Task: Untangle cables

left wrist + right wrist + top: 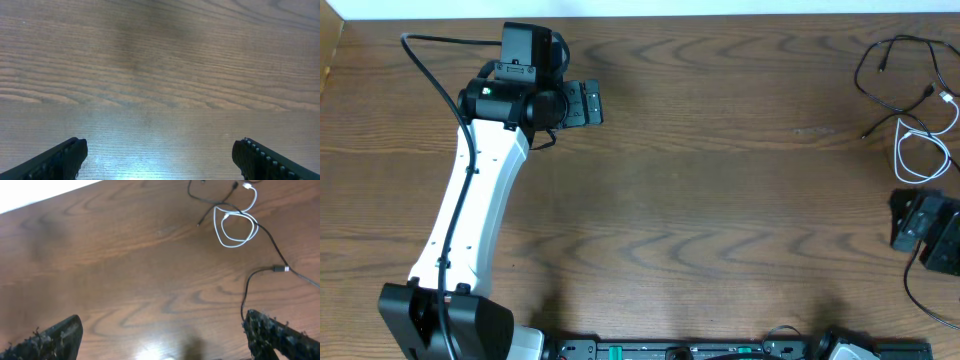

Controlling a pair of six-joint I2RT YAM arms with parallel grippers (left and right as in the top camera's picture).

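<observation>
The thin black cable (868,58) and the thin white cable (901,150) lie looped together at the table's far right. In the right wrist view the white cable (234,245) forms a small loop, and the black cable (270,239) crosses over it. A black cord end with a small metal plug (281,269) lies nearer my right fingers. My right gripper (918,222) (162,335) is open and empty, just short of the cables. My left gripper (586,103) (160,160) is open and empty over bare wood at the far left.
The wooden table (720,200) runs to a white far edge (30,200). The left arm's white link (470,210) slants across the left side. The arm bases sit along the front edge (700,350). A thicker black arm wire (920,300) hangs by the right gripper.
</observation>
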